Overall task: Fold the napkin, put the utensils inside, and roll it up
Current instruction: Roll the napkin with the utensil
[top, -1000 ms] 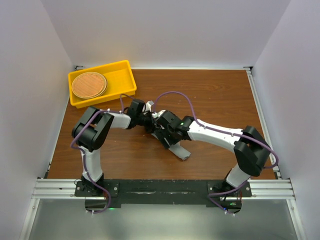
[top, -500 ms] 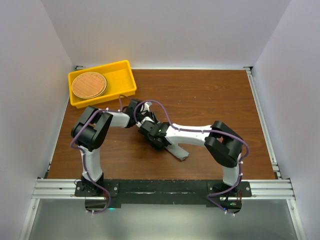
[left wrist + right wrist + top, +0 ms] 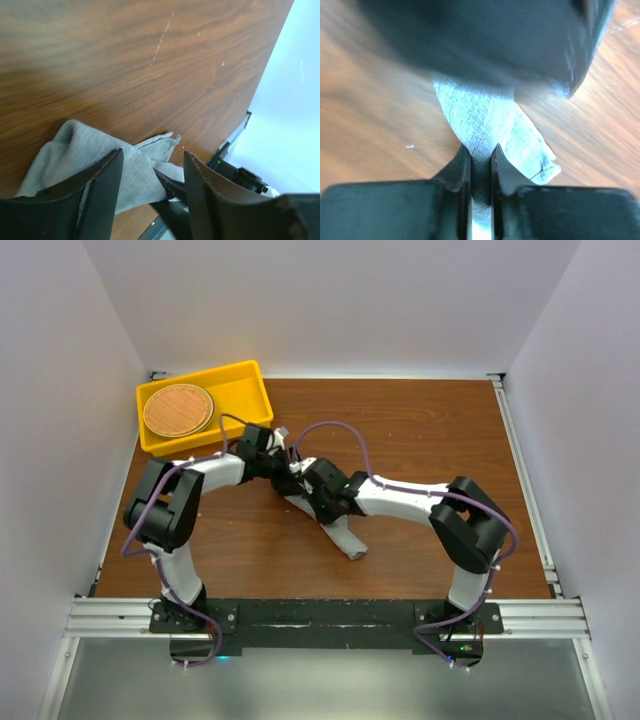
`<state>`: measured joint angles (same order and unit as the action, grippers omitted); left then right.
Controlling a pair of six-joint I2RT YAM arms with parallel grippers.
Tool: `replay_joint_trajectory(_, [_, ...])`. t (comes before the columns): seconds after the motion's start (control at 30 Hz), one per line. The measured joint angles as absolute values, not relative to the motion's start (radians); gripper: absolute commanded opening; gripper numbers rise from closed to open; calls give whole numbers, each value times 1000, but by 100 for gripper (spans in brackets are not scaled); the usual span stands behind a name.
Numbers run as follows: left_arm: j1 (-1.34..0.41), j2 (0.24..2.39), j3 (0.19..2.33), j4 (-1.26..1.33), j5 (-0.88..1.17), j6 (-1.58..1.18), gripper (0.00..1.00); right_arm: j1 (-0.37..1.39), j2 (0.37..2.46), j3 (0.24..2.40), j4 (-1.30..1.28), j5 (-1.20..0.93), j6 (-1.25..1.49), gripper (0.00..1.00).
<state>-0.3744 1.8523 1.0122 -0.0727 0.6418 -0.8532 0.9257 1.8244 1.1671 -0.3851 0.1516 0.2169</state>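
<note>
The napkin (image 3: 342, 537) is a grey cloth bundled into a narrow roll, lying slanted on the brown table in front of both arms. My right gripper (image 3: 480, 150) is shut on the cloth's middle; from above it (image 3: 306, 492) sits about midway along the roll. My left gripper (image 3: 152, 154) is open just beyond the roll's far end, and from above it (image 3: 284, 464) is farther back than the right one and to its left. The napkin (image 3: 95, 155) shows past its spread fingers, touching neither pad. The utensils are hidden.
A yellow tray (image 3: 242, 398) stands at the back left with a round brown woven disc (image 3: 178, 410) in it. White walls close in the table on three sides. A metal rail (image 3: 320, 618) runs along the near edge.
My left gripper has opened and drawn back toward the tray. My right gripper has shut on the napkin's middle, and its elbow has swung out to the right.
</note>
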Motion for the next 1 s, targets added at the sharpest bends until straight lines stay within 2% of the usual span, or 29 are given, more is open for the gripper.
replay_joint_trajectory(0.23, [-273, 1738, 1091, -162, 535, -766, 59, 687, 1829, 1111, -268, -371, 297, 0])
replay_joint_trajectory(0.53, [-321, 1733, 1042, -23, 610, -851, 57, 532, 1987, 1082, -94, -850, 444, 0])
replay_joint_trajectory(0.67, [-384, 1794, 984, 111, 659, -941, 55, 490, 2017, 1060, -68, -939, 455, 3])
replay_joint_trajectory(0.87, [-426, 1873, 944, 175, 669, -977, 53, 466, 2024, 1068, -146, -965, 388, 10])
replay_joint_trajectory(1.0, [-420, 1910, 944, 215, 672, -965, 52, 467, 2011, 1079, -192, -925, 355, 30])
